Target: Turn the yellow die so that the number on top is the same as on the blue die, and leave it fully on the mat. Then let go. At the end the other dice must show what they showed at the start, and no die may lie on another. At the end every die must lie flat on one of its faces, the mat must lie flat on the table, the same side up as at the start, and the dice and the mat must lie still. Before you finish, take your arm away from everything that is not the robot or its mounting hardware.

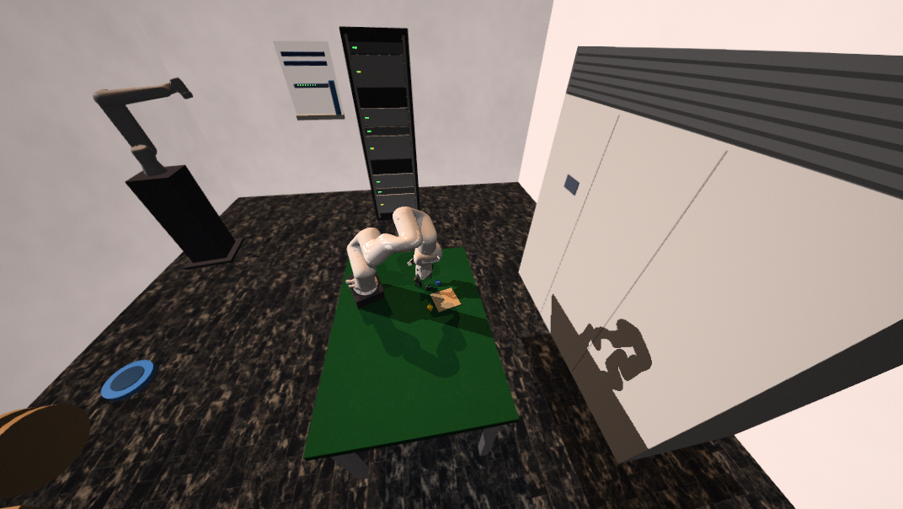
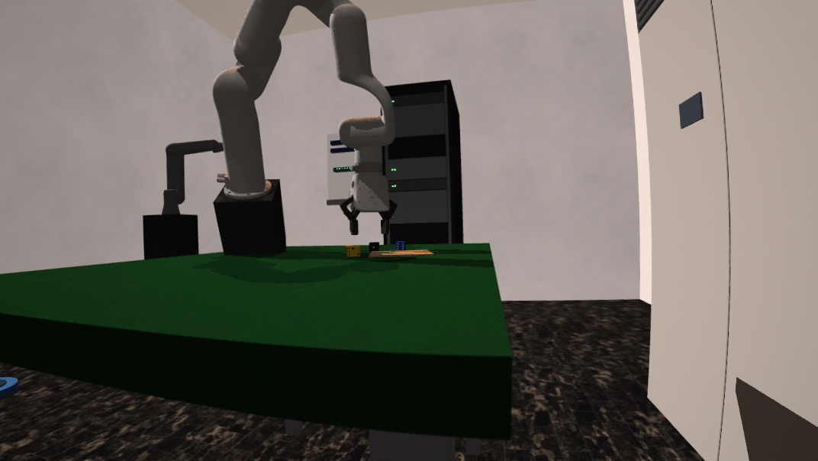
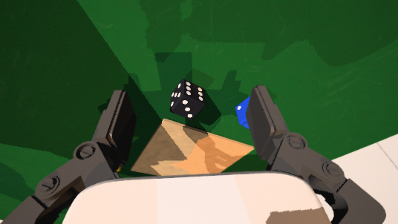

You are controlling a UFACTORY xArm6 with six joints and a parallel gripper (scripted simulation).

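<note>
The yellow die (image 2: 352, 249) lies on the green table, to the left of the tan mat (image 2: 400, 253) and off it; it also shows in the top view (image 1: 430, 307). The blue die (image 2: 400, 245) lies beyond the mat; in the wrist view (image 3: 243, 112) the right finger hides most of it. The black die (image 3: 187, 98) lies on the table just off the mat's corner (image 3: 193, 152). My gripper (image 2: 368, 227) is open and empty, hovering above the black die. The yellow die is hidden in the wrist view.
The arm's black base block (image 2: 249, 217) stands at the table's back left. A server rack (image 2: 423, 160) stands behind the table. A large cabinet (image 1: 695, 240) is to the right of the table.
</note>
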